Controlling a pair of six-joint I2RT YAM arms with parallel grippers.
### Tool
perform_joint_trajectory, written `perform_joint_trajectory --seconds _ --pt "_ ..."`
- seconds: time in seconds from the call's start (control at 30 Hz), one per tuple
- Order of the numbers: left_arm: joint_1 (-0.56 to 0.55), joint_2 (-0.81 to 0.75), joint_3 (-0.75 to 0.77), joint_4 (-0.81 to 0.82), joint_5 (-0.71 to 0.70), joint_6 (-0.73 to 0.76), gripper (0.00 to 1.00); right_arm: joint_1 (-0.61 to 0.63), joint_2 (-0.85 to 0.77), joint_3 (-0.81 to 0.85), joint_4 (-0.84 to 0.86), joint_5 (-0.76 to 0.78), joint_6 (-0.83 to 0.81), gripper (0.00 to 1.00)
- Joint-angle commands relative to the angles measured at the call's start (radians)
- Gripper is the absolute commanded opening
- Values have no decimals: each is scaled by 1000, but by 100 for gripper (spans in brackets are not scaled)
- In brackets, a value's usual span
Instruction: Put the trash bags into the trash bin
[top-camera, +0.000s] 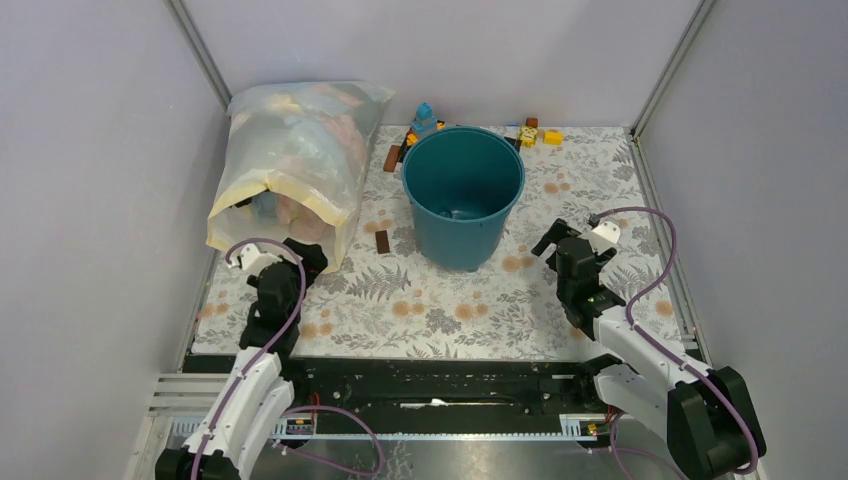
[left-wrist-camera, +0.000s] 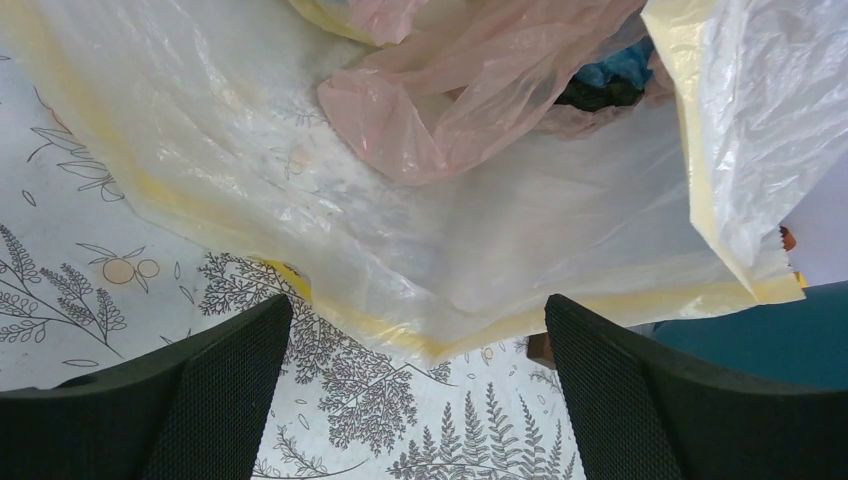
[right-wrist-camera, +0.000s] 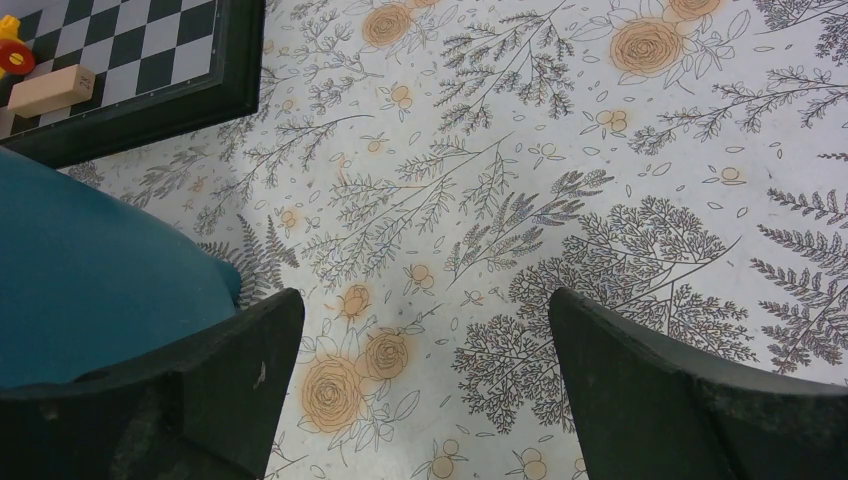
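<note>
**Jaws wide on both sides, nothing grasped**

Left gripper (left-wrist-camera: 415, 335) is hanging released at the mouth of the yellowish sack (top-camera: 250, 190), which is lying along the surface's (top-camera: 450, 310) left edge. Trash bags (left-wrist-camera: 440, 110) are sitting inside that sack. Right gripper (right-wrist-camera: 425, 315) is hovering released just right of the trash bin (top-camera: 462, 235), which is standing mid-surface toward the far edge.

The left pincer (left-wrist-camera: 415, 325) and right pincer (right-wrist-camera: 425, 310) gape wide, empty.

The top view looks down from above and behind over the whole counter (top-camera: 450, 310). The left wrist view faces the open end of the sack (left-wrist-camera: 480, 240) at close range. The right wrist view looks closely down at the counter. All three share the trash bin (top-camera: 462, 190).
</note>
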Motion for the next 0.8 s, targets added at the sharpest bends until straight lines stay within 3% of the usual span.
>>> perform_joint_trajectory --seconds 0.0,0.33,0.57,0.77 --pt "-1 13 16 25 -19 -6 99 5 7 27 33 -1 -12 100" --pt "19 93 37 23 -15 -58 88 5 29 27 43 1 -35 100" --pt "117 225 87 41 -30 -147 70 5 31 12 67 -18 -38 100" --pt "240 379 103 172 83 -164 58 5 34 15 72 -33 -41 100"
